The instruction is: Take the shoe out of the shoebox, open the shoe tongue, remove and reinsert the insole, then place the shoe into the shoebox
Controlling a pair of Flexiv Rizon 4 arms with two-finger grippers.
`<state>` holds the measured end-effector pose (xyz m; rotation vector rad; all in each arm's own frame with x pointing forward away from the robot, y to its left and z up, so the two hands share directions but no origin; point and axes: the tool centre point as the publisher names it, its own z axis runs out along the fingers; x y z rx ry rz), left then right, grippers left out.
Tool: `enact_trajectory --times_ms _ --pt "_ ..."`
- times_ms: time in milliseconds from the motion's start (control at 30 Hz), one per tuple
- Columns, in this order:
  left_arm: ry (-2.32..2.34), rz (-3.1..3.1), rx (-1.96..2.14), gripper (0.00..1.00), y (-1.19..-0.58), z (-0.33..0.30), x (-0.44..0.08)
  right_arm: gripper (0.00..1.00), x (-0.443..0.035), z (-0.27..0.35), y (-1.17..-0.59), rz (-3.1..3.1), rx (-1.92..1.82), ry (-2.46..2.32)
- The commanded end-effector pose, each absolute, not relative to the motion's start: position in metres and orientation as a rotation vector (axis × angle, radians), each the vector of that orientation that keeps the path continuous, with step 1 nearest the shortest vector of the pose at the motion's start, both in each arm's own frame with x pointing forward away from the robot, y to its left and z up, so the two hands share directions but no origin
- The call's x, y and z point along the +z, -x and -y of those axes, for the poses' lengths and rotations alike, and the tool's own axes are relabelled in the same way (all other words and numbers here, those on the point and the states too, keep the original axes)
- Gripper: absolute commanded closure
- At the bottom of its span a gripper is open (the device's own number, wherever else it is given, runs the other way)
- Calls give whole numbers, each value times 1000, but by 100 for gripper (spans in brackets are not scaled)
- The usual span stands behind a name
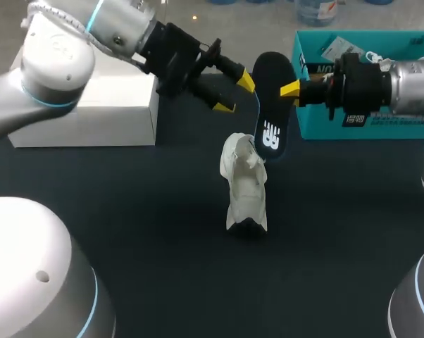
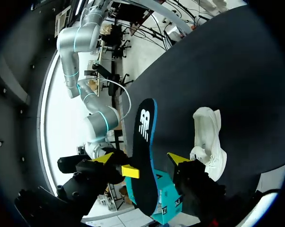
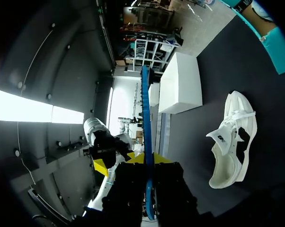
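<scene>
A black insole (image 1: pixel 270 120) with a blue edge hangs upright above the table, its lower end just over the white shoe (image 1: pixel 244 184). My right gripper (image 1: pixel 287 90) is shut on the insole's upper edge. In the right wrist view the insole (image 3: pixel 145 109) stands edge-on between the fingers of the right gripper (image 3: pixel 147 160). My left gripper (image 1: pixel 234 94) is open beside the insole. In the left wrist view the insole (image 2: pixel 145 137) rises between the spread fingers of the left gripper (image 2: pixel 141 159), clear of both. The shoe (image 2: pixel 209 137) stands on its sole on the dark table.
The teal shoebox (image 1: pixel 409 127) stands open at the back right, under my right arm. A white box (image 1: pixel 92 113) sits at the back left beneath my left arm. The shoe (image 3: pixel 232 142) lies between them on the dark tabletop (image 1: pixel 163 246).
</scene>
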<state>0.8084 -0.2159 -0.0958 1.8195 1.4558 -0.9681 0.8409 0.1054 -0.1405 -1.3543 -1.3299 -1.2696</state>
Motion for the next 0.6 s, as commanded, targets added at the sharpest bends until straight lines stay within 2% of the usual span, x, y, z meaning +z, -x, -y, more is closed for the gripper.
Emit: enact_trajectory --times_ms 33,600 --pt "-2052 -1601 -812 0 -822 208 -63 100 -146 -108 -844 1341 -1246 1365" --pt "-2234 -1974 -360 0 -844 191 -28 100 -168 -108 -852 1351 -1210 1452"
